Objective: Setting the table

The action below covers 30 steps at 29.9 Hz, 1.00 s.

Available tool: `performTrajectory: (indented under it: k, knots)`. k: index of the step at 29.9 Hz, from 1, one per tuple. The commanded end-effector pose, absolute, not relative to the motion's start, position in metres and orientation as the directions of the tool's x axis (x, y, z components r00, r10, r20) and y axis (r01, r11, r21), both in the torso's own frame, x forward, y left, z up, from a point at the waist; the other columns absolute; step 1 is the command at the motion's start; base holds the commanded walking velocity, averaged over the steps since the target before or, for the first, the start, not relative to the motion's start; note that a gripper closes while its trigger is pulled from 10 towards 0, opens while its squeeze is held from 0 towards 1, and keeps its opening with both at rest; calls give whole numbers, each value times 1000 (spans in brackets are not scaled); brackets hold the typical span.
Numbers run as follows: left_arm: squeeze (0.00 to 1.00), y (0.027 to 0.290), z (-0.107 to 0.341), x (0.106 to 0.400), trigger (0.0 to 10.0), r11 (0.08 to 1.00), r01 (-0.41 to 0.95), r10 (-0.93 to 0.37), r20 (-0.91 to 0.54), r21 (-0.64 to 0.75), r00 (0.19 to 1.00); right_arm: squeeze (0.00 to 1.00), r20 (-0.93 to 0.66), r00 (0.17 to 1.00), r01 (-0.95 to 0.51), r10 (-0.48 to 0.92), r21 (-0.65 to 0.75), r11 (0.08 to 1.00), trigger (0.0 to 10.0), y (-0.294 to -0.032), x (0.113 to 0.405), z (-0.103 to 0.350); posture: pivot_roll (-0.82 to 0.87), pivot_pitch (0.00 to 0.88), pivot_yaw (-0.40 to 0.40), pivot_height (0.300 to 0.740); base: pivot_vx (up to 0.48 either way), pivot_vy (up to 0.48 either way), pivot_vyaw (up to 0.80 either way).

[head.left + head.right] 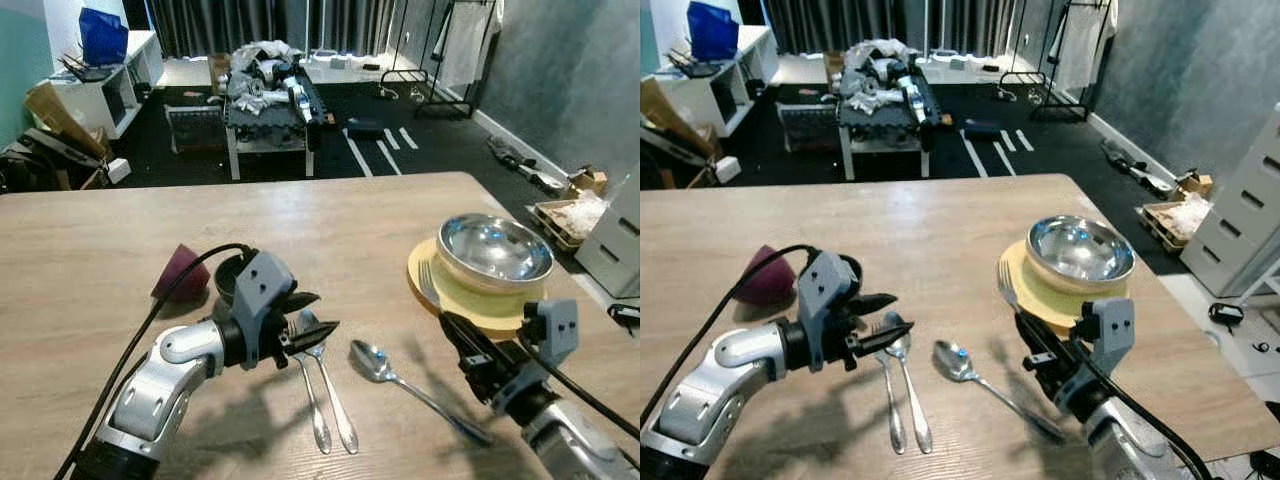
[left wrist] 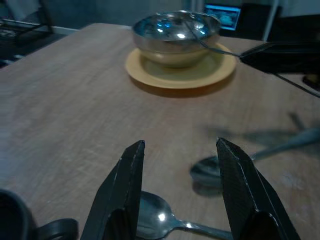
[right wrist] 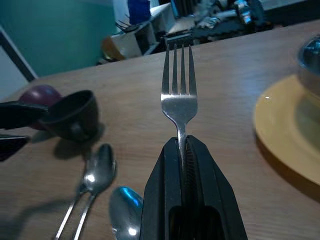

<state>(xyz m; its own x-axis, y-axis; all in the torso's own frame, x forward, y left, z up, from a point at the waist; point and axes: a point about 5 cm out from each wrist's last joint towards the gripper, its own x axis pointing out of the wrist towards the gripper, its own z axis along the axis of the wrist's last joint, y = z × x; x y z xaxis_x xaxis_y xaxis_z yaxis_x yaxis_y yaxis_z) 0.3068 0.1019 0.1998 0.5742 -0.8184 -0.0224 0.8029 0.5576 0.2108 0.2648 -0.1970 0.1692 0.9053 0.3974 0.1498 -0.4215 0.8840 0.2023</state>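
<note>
My left gripper hovers open just above the heads of a fork and a spoon that lie side by side on the wooden table. A second spoon lies to their right, its handle pointing toward the near right. Shut on a silver fork, my right gripper holds it so that the tines reach over the left rim of a yellow plate. A steel bowl sits on that plate. In the left wrist view the open fingers frame the second spoon.
A black cup and an overturned purple cup stand just behind my left gripper. The table's right edge runs close by the plate. Beyond the far edge are a cluttered low table, shelves at left and white drawers at right.
</note>
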Motion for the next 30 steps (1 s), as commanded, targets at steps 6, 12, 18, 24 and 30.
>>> performTrajectory:
  k: [6, 12, 18, 24, 30]
  knots:
    - [0, 100, 196, 306, 10000, 609, 774, -786, 0, 176, 618, 0, 143, 923, -382, 358, 212, 900, 10000, -189, 269, 169, 90, 47, 67, 740, 0, 0, 0]
    - [0, 99, 196, 307, 10000, 627, 760, -773, 11, 173, 635, 0, 130, 940, -337, 315, 230, 913, 10000, -192, 271, 167, 88, 44, 66, 740, 0, 0, 0]
    - [0, 94, 201, 308, 10000, 657, 739, -752, 57, 146, 657, 0, 148, 952, -296, 268, 231, 927, 10000, -187, 273, 169, 86, 42, 65, 740, 0, 0, 0]
    - [0, 90, 207, 307, 10000, 666, 740, -746, 100, 91, 659, 0, 178, 948, -303, 265, 238, 923, 10000, -177, 275, 174, 87, 45, 65, 740, 0, 0, 0]
    - [0, 91, 211, 303, 10000, 643, 766, -761, 130, 24, 635, 0, 189, 947, -301, 259, 242, 923, 10000, -174, 276, 177, 89, 47, 63, 740, 0, 0, 0]
